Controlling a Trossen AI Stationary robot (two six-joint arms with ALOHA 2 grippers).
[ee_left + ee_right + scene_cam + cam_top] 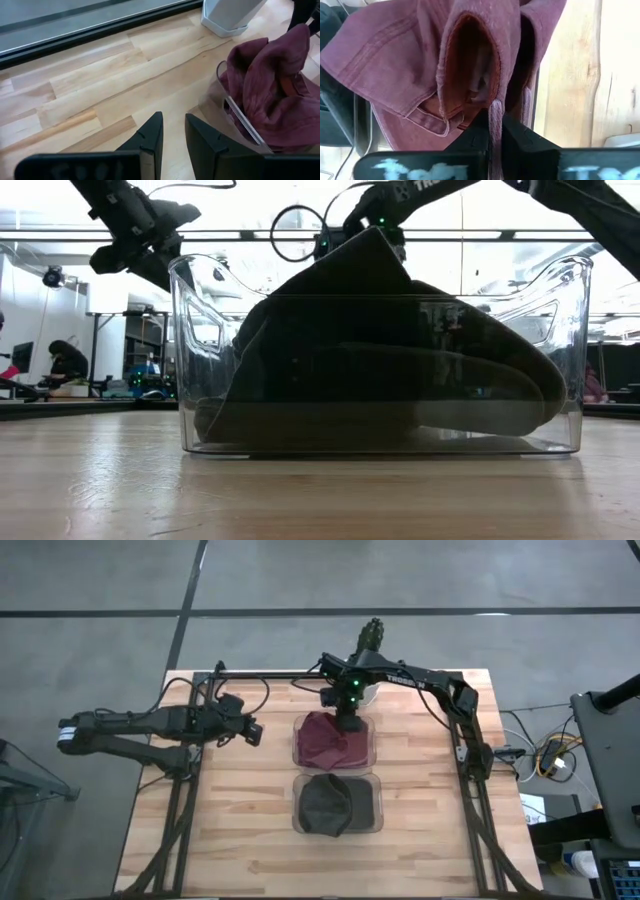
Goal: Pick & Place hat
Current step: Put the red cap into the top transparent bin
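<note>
A maroon hat (325, 740) lies in the far clear bin (296, 755) at the table's middle. It also shows in the left wrist view (270, 85) and the right wrist view (405, 65). A dark hat (325, 805) fills the near clear bin (377, 805), which stands in front in the low view (190, 330). My right gripper (350, 722) is over the far bin's far side, shut on the maroon hat. My left gripper (256, 733) hovers to the left of the far bin, its fingers (173, 132) a narrow gap apart and empty. My right gripper pinches a fold of the maroon hat's cloth (495, 112) between its two fingers, at the hat's far side. The fingers come from above, pointing down. The pinched part is drawn up into a peak (300, 30), and the rest of the hat lies in the far bin.
The two bins stand close together, one behind the other. Bare wood table lies left (230, 800) and right (430, 800) of them. A white pot with a green cactus stands at the far side, behind the bins. Cables (550, 755) hang off the table's right edge.
</note>
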